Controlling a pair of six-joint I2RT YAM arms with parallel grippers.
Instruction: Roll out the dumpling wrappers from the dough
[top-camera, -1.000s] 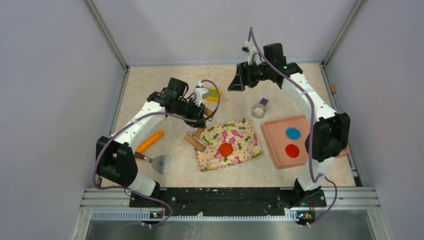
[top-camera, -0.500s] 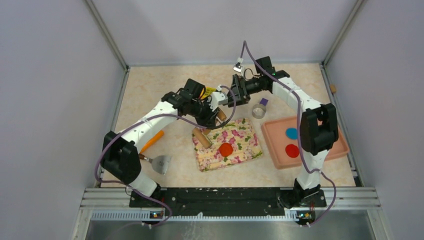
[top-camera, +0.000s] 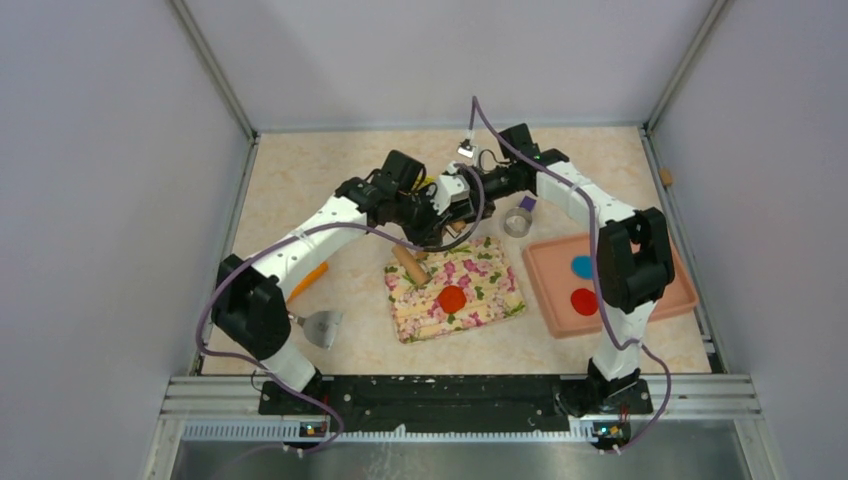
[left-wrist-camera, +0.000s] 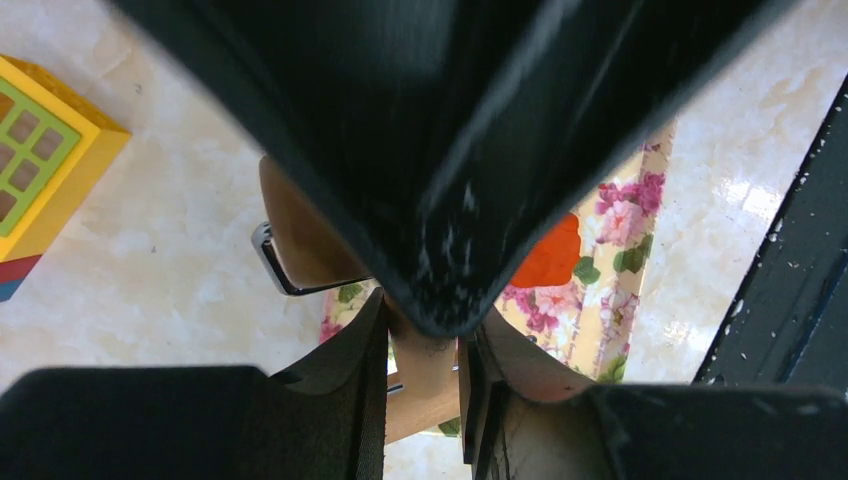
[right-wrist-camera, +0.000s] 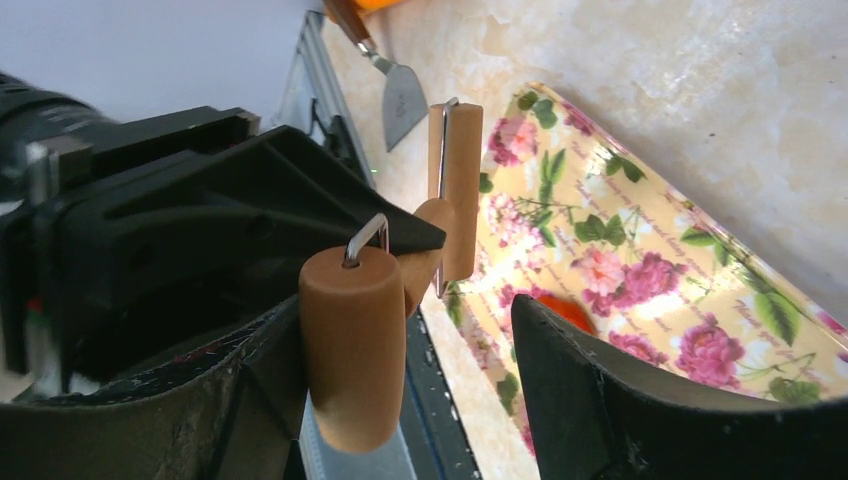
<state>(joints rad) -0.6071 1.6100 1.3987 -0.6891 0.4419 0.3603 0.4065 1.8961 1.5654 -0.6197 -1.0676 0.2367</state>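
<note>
Left end effector (left-wrist-camera: 422, 372): seen clamped on the wooden handle of the roller tool (top-camera: 409, 263); in the overhead view it is found just above the upper left corner of the floral board (top-camera: 485, 272).
Right end effector (right-wrist-camera: 410, 340): fingers held apart, with the small roller head (right-wrist-camera: 350, 350) of the tool between them; the head lies close to the finger at lower left, and a clear gap is left to the finger (right-wrist-camera: 620, 400) at lower right.
Roller tool: the larger head is seen over the upper left edge of the floral board; whether it touches the board cannot be told.
Dough (top-camera: 452, 299): a round red-orange patch, laid near the middle of the floral board, centre of the overhead frame, below and right of the larger roller head and apart from it.
Dumpling wrapper (top-camera: 584, 301): one flat red disc, laid in the pink tray (top-camera: 552, 285) at right of centre.
Blue disc (top-camera: 582, 266): laid in the same tray, just above the red one.
Metal ring (top-camera: 517, 222): placed on the worktop (top-camera: 300, 180) between the board and the tray's upper edge.
Carrot toy (top-camera: 302, 282): left of the board, laid at a slant.
Scraper (top-camera: 320, 326): below the carrot toy, lower left.
Yellow block (left-wrist-camera: 40, 160): at the left edge of the left wrist view, on the worktop.
</note>
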